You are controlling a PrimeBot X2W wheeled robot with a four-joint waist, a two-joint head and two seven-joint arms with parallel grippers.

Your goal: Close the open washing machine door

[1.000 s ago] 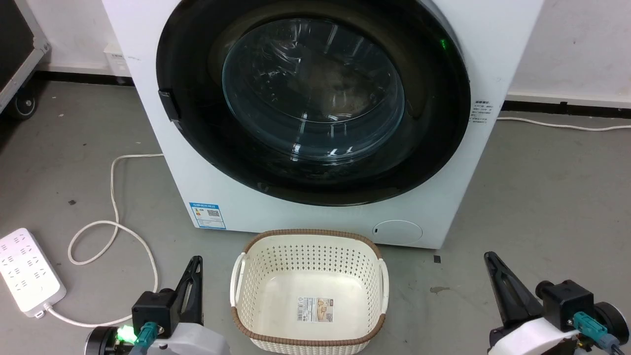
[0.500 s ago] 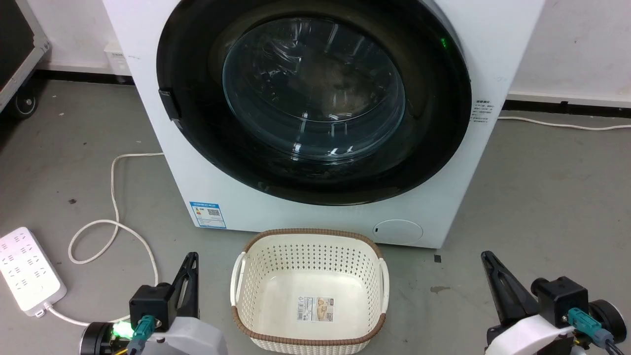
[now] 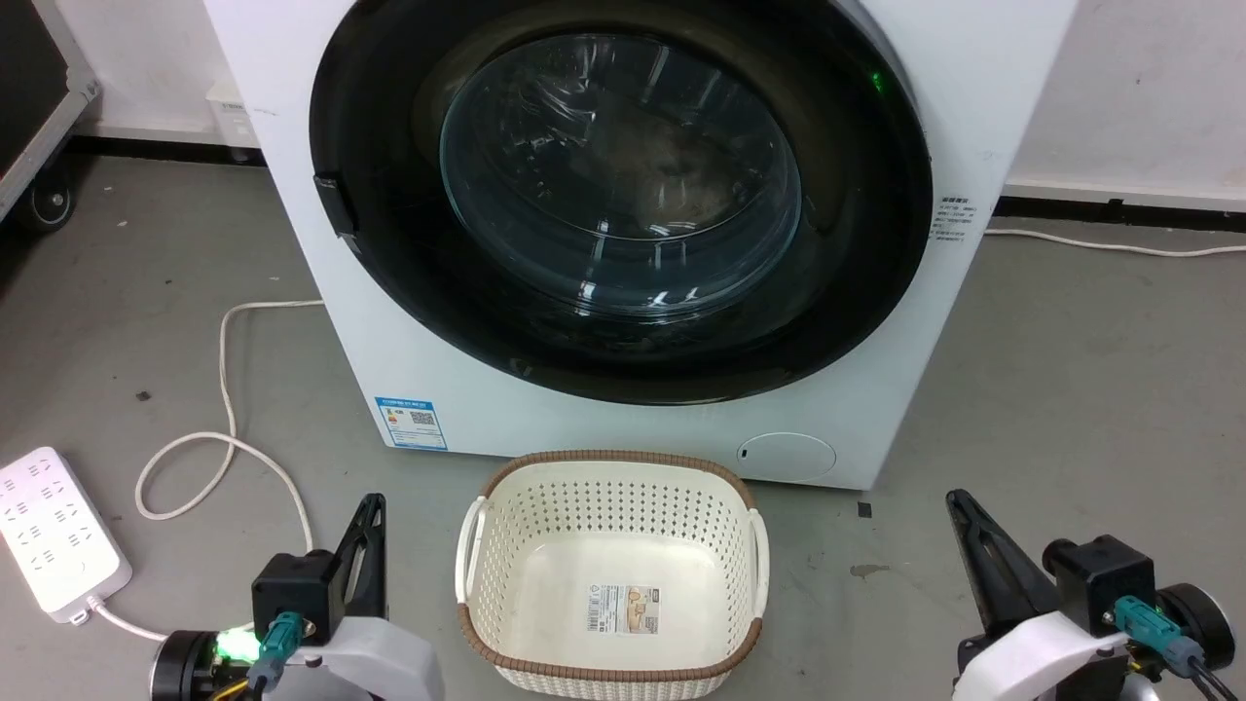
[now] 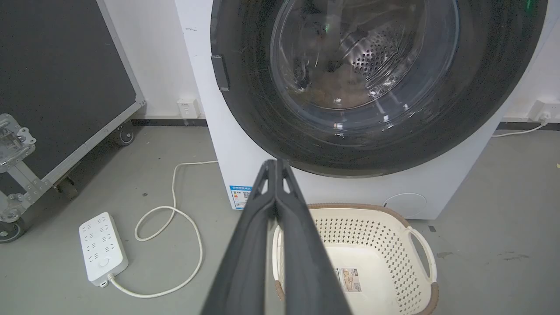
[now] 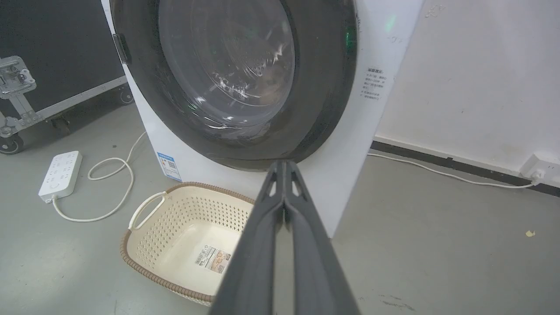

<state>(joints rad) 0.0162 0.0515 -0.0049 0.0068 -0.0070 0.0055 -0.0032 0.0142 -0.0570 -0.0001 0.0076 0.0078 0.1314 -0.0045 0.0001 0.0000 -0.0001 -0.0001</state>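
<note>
The washing machine door (image 3: 623, 185) is a big round door with a glossy black rim and a bulging glass centre. It lies flat against the front of the white machine (image 3: 545, 419), with a black latch tab on its left edge. In the wrist views the door (image 4: 372, 65) (image 5: 232, 74) looks the same, and the steel drum shows through the glass. My left gripper (image 3: 373, 504) (image 4: 275, 162) is shut and empty, low at the left, well short of the machine. My right gripper (image 3: 959, 498) (image 5: 284, 164) is also shut and empty, low at the right.
A cream perforated laundry basket (image 3: 611, 458) stands empty on the grey floor just in front of the machine, between my grippers. A white power strip (image 3: 54, 545) and its looped cable (image 3: 229, 389) lie to the left. A wheeled black flight case (image 4: 52, 87) stands further left.
Both grippers have drifted slightly to the left in the head view, still shut. The door, basket and power strip stand as before.
</note>
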